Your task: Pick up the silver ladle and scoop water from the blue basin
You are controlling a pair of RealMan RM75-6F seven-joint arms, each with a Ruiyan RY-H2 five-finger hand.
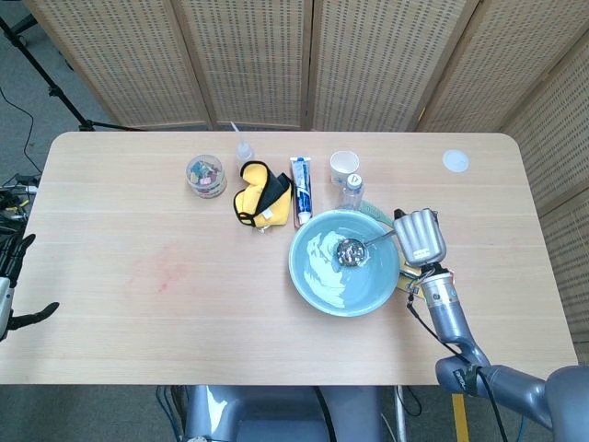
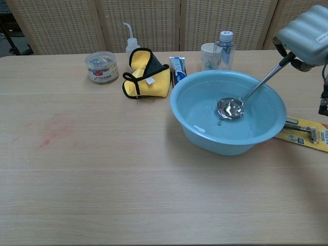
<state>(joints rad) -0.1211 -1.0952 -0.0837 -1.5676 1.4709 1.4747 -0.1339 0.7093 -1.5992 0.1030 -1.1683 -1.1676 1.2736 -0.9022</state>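
The blue basin [image 2: 228, 113] sits nearest, holding water. The silver ladle [image 2: 230, 107] slants down so its bowl meets the water, apparently just at the surface. The right hand [image 2: 306, 33] clasps the handle's upper end. Left hand [image 1: 14, 285]: fingers apart, idle.

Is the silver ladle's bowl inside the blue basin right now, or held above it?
Inside. The silver ladle sits low within the blue basin, below its rim, at the water; the right hand holds its handle.
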